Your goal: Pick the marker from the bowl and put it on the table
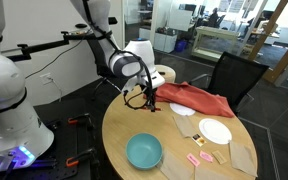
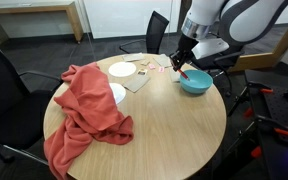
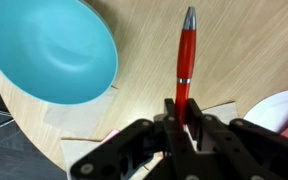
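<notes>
over the light wooden table (image 1: 124, 120), on the side where the arm reaches in, everything that counts is happening above bare wood. a big red cloth (image 2: 84, 110) is heaped across one side of the top, well apart from the hand. the teal bowl (image 3: 49, 50) sits close to the table's rim and looks empty in the wrist view. the white plate (image 1: 215, 131) and some tan mats (image 1: 184, 126) lie further in.

the gripper (image 3: 184, 118) hangs near the bowl, off to one side of it, with both fingers pressed in on one end of the red marker (image 3: 185, 60). so the marker is out of the bowl, up in the air and pinched by its end. its long axis runs out sideways from the fingertips, crosswise to the hand, silver tip farthest out. the barrel passes over open tabletop, and the bowl is off to its side, not beneath it.

that's what matters, i'd say: coming down from here should meet wood and not the bowl's wall. how steeply the pen tilts i can't tell. a corner of mat shows near the fingers, so the marker might land half on that. being round, it may roll toward the edge once let go.
</notes>
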Action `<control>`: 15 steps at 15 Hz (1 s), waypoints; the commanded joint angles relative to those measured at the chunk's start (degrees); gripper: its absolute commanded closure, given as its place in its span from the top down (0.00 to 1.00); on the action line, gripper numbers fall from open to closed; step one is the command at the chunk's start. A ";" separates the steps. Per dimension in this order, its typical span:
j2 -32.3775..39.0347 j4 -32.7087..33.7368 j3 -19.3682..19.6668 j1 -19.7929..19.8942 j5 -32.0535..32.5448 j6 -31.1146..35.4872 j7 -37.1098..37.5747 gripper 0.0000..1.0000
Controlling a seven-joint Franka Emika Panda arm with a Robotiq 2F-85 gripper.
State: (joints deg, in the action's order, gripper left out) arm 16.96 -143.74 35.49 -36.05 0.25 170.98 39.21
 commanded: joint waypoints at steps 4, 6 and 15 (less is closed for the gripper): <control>5.13 13.12 -16.57 20.52 -1.50 -11.62 -5.56 0.04; 8.62 17.23 -19.13 24.51 -1.50 -13.87 -5.95 0.04; 24.15 30.59 -19.81 27.10 -1.01 -15.96 -2.80 0.04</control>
State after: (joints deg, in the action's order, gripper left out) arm 37.72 -117.73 15.61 -8.76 0.00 157.46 35.43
